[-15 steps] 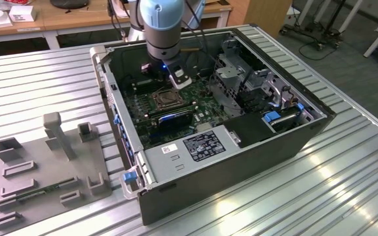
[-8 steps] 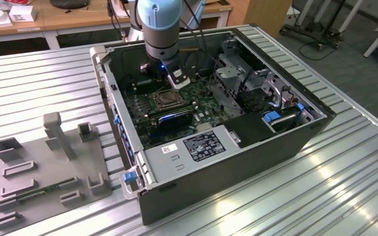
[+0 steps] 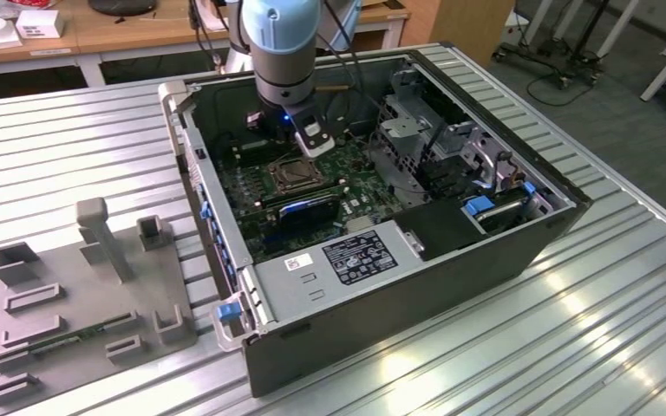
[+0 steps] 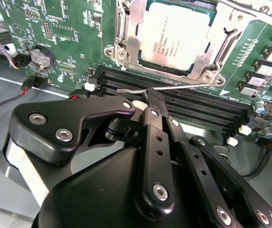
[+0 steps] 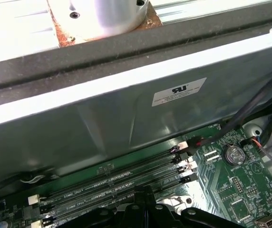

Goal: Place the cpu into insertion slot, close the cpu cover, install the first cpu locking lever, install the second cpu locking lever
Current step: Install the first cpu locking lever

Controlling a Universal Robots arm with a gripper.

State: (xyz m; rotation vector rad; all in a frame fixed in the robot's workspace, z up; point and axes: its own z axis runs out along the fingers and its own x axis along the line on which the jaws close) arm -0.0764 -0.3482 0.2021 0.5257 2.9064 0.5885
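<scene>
The cpu (image 4: 174,35), a silvery square chip, lies in the insertion slot (image 3: 290,173) on the green motherboard. The cpu cover (image 4: 130,45), a metal frame, is down around its edges. One thin wire locking lever (image 4: 183,86) runs along the socket's edge beside the memory slots, its hooked end free. A second lever (image 4: 250,13) crosses the socket's far corner. My gripper (image 4: 152,97) is shut, its black tips together against the first lever's rod. In the exterior view the gripper (image 3: 310,143) is inside the case, just above the socket.
The open computer case (image 3: 426,286) lies on a slatted metal table. Black memory slots (image 4: 198,102) and a coin battery (image 4: 40,57) sit near the socket. The case wall (image 5: 126,118) is close behind the gripper. A grey fixture plate (image 3: 79,295) lies at the exterior view's left.
</scene>
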